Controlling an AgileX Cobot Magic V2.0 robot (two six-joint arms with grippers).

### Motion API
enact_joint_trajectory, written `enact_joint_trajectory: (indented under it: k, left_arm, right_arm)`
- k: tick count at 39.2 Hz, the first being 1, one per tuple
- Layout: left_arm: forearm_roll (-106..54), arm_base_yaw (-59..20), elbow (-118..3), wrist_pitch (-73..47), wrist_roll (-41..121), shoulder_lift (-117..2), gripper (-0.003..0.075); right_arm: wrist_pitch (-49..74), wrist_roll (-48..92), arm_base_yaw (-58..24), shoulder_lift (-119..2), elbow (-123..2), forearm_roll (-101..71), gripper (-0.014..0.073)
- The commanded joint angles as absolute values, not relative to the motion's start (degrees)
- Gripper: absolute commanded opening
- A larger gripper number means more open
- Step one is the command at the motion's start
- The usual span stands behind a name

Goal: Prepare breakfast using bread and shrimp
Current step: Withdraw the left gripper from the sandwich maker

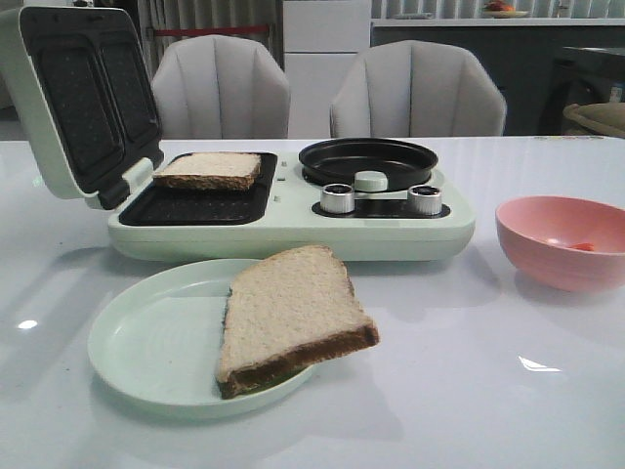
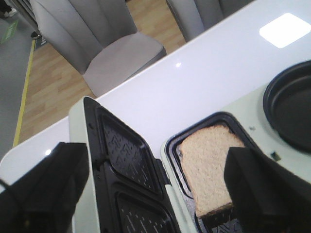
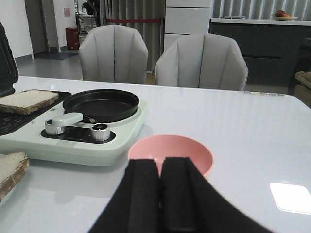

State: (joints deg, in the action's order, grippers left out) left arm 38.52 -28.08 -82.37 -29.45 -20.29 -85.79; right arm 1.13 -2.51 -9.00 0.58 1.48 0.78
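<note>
On the white surface stands a pale green sandwich maker with its lid open and leaning back at about 10 o'clock from the centre of the front view. One bread slice lies on the dark grill plate of this machine, toward the plate's back edge; it is square, pale tan on top, with a darker brown crust around. From the left wrist view the same slice sits in the far compartment of the lower plate, and the left gripper hangs above it with its jaws spread wide, holding nothing.

At about 6 o'clock, in front of the machine, a second bread slice rests tilted on a light green plate, and its right corner hangs over the plate's rim. Its crust looks dark brown along the near edge.

To the right on the machine there are a round black pan and two silver knobs. I can read no writing or brand on it.

At about 3 o'clock stands a pink bowl with small orange shrimp inside; their shape is too small to tell. The right gripper is just before this bowl, its jaws pressed together and empty
</note>
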Motion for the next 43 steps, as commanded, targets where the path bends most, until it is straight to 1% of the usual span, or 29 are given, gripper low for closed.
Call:
enact_joint_trajectory:
  k: [1,4,7,12,18,24,30,37,43]
  left_arm:
    - [36.13,-28.58,-84.10,-28.32,-20.58,-80.07,0.0604]
    - [34.05,-28.58,-83.24,-29.56,-19.75,-77.03,0.0604]
    - [32.19,-28.58,-80.43,-29.49,-14.68,-74.07,0.0604]
    - [27.17,-26.74,-73.65,-26.20,-11.21,-67.82,0.0604]
    - [20.27,-21.78,-64.91,-22.35,-10.77,-59.19,0.0604]
    - [9.75,-16.91,-56.13,-20.03,-1.67,-51.65,0.0604]
    - [1.81,-13.22,-48.89,-17.83,2.66,-44.75,0.0604]
    - [-5.52,-12.09,-40.31,-12.41,6.85,-37.72,0.0604]
    - [-5.57,-12.09,-31.41,-7.61,6.85,-31.54,0.0604]
  right_arm:
    - [-3.36,-2.05,-8.72,1.83,0.59,0.75,0.0134]
    - [-3.36,-2.05,-8.72,1.83,0.59,0.75,0.0134]
    - [-3.36,-2.05,-8.72,1.83,0.59,0.75,0.0134]
    - [-3.36,-2.05,-8.72,1.83,0.59,0.75,0.0134]
    - [-3.36,-2.05,-8.72,1.83,0.59,0.75,0.0134]
    - [-3.36,-2.05,-8.72,1.83,0.59,0.75,0.0134]
    - [-3.36,-2.05,-8.72,1.83,0.59,0.75,0.0134]
    - [-3.36,-2.05,-8.72,1.83,0.59,0.75,0.0134]
    - [-3.36,-2.05,-8.72,1.83,0.59,0.75,0.0134]
